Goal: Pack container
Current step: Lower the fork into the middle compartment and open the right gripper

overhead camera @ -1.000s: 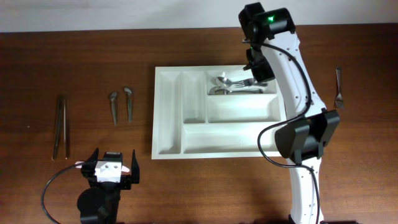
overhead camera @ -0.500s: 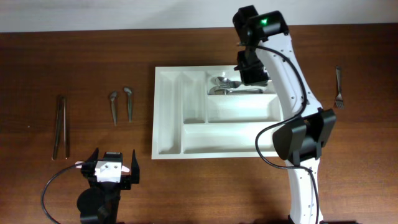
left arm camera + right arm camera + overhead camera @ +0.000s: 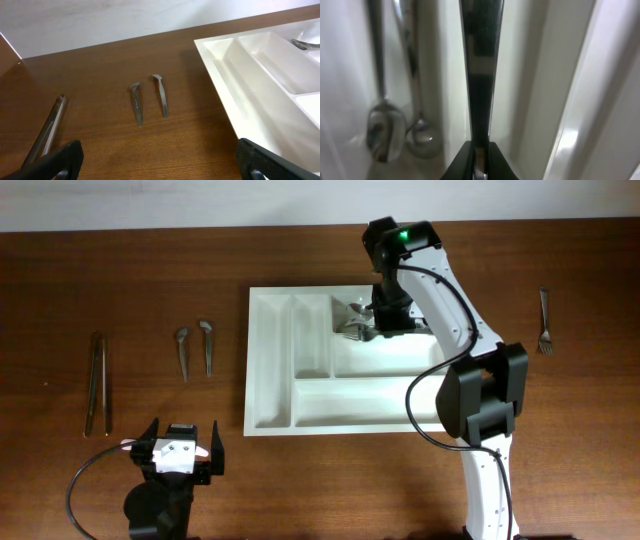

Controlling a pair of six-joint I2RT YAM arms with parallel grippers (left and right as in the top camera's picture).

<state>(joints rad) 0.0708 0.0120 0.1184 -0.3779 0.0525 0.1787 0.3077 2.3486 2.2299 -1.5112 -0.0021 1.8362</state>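
Observation:
The white container [image 3: 290,380] lies mid-table, and its left corner also shows in the left wrist view [image 3: 250,100]. My right gripper [image 3: 385,320] hangs over the container's middle right compartment. Seen from the right wrist, that gripper [image 3: 480,146] is shut on the handle of a long metal cutlery piece [image 3: 481,60] that is held over this compartment. Two spoons [image 3: 382,125] lie in the compartment beside it. My left gripper [image 3: 178,450] is low at the front left, open and empty [image 3: 160,165].
Two short metal pieces [image 3: 195,348] lie left of the container, also in the left wrist view [image 3: 150,97]. A pair of long thin rods [image 3: 97,380] lies at the far left. A fork [image 3: 545,320] lies at the far right.
My right arm has swung left and a little toward the front over the middle right compartment, with the cutlery piece in its jaws. The left arm has not moved.

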